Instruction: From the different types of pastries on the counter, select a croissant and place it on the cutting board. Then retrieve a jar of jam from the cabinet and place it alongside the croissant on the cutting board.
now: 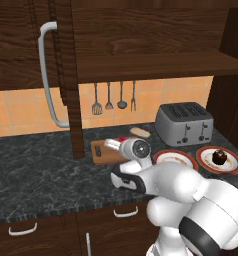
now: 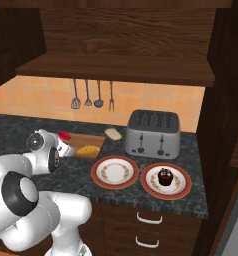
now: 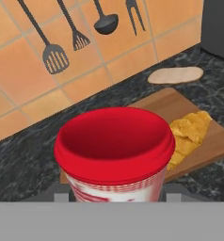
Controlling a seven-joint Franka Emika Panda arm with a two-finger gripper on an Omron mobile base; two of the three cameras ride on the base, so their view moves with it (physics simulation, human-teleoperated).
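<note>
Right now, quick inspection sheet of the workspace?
Surface: dark marble counter.
Job's things: croissant lies on the cutting board; jar of jam held above the board's near end, not yet set down; cabinet door with grey handle stands open.
Clutter: bread roll behind the board; bare plate; cupcake on a second plate; toaster.
Claw: claw shut on the jar.
Cables: nothing seen.
Surroundings: utensils hang on orange tile; drawers below.
</note>
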